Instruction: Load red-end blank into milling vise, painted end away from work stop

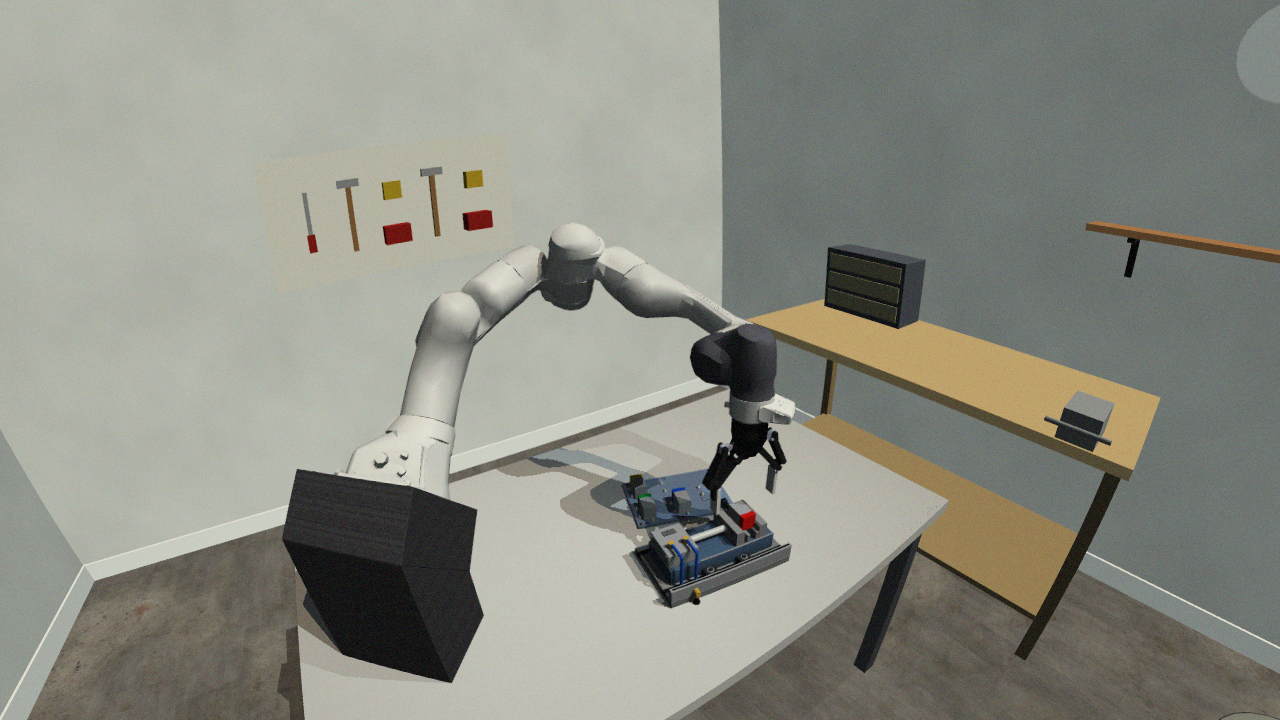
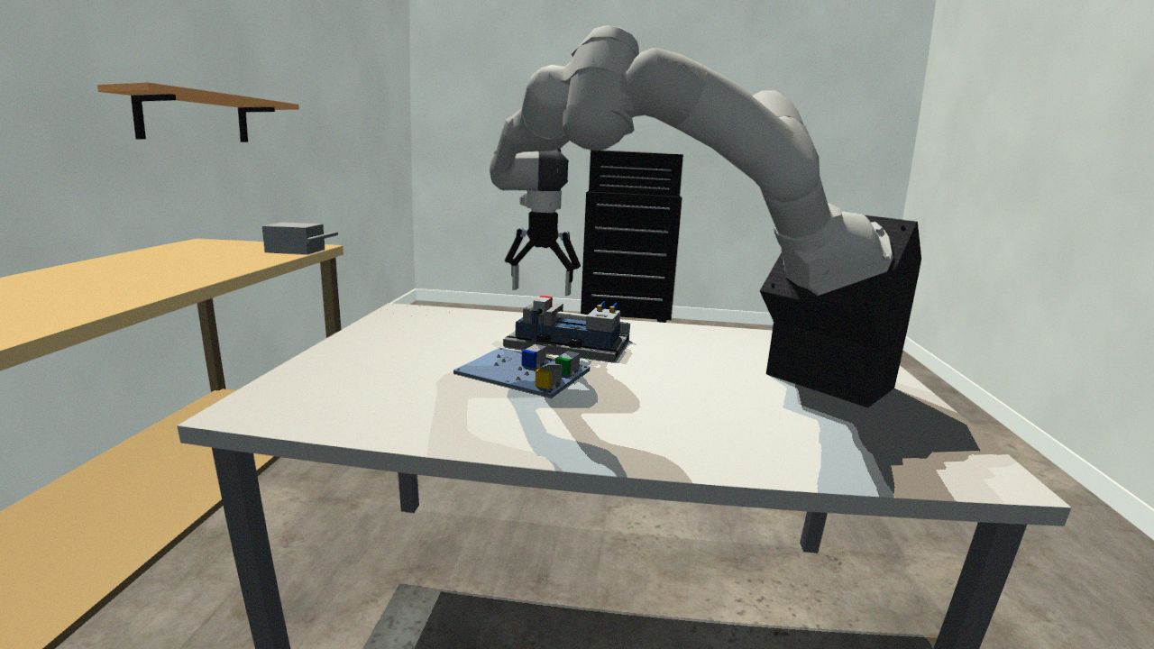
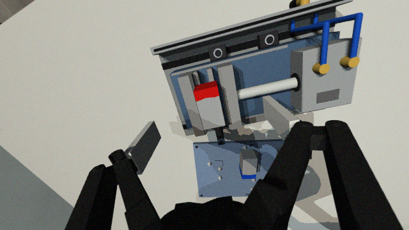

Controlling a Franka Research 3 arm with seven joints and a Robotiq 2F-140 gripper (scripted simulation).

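Well, the red-ended blank [image 1: 745, 521] [image 2: 543, 303] [image 3: 209, 107] is in the milling vise [image 1: 711, 541] [image 2: 569, 329] [image 3: 265, 70], between the fixed jaw [image 3: 190, 103] and the moving jaw [image 3: 230, 96], its top standing above both. Its red end points away from the infeed plate [image 1: 666, 517] [image 2: 484, 370] [image 3: 208, 188], and its plain end is toward the work stop [image 3: 220, 135]. From here it looks close along the fixed jaw, though I can't judge the fine gaps, nor see the low bars beneath it.

Over the vise hangs the gripper [image 1: 744, 499] [image 2: 541, 290] [image 3: 208, 118], its fingers spread as wide as they go with nothing held between them, clear above the blank.

On the infeed plate sit three other blanks: the blue-ended one [image 1: 681, 500] [image 2: 532, 357] [image 3: 248, 163], the green-ended one [image 1: 647, 507] [image 2: 568, 362] and the yellow-ended one [image 1: 636, 484] [image 2: 547, 376]. Blue hoses [image 1: 677, 562] [image 3: 324, 43] rise from brass fittings on the big grey block at the vise's other end, and a white rod [image 1: 707, 532] [image 3: 268, 87] joins that block to the moving jaw.
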